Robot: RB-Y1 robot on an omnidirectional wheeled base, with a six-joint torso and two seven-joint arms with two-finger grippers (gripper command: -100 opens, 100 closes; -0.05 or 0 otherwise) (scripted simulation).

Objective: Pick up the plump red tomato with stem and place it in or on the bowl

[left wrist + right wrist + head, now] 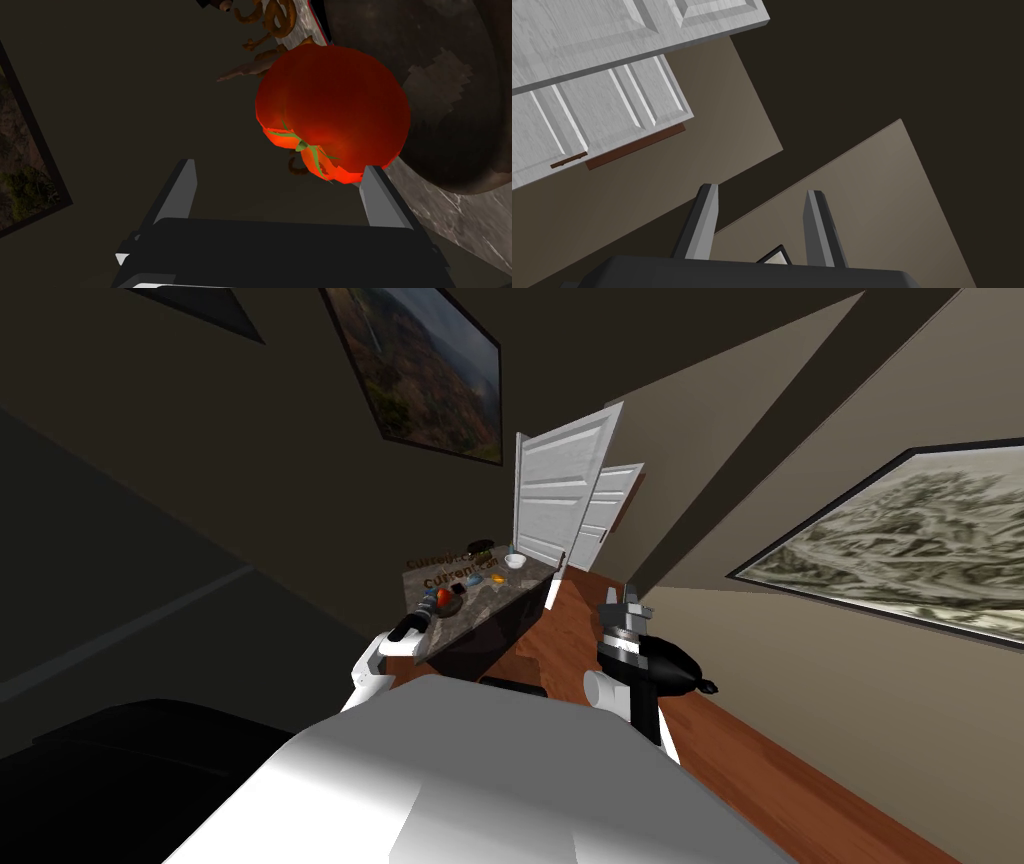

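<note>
Red and stemmed, the tomato (332, 112) sits at the marble tabletop's (450, 220) edge, just beside a dark bowl (450, 100). It is not yet grasped: the left gripper (280, 165) hovers just short of it, fingers spread wide. Grasp, lift and placing all remain, and the right gripper (762, 190) hangs aside with fingers apart and empty.

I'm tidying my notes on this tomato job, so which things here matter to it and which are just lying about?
Job: plump red tomato with green stem; dark brown round bowl beside it, likely the target; open left gripper.
Lying about: small white bowl; brown letter shapes; white panelled door.
</note>
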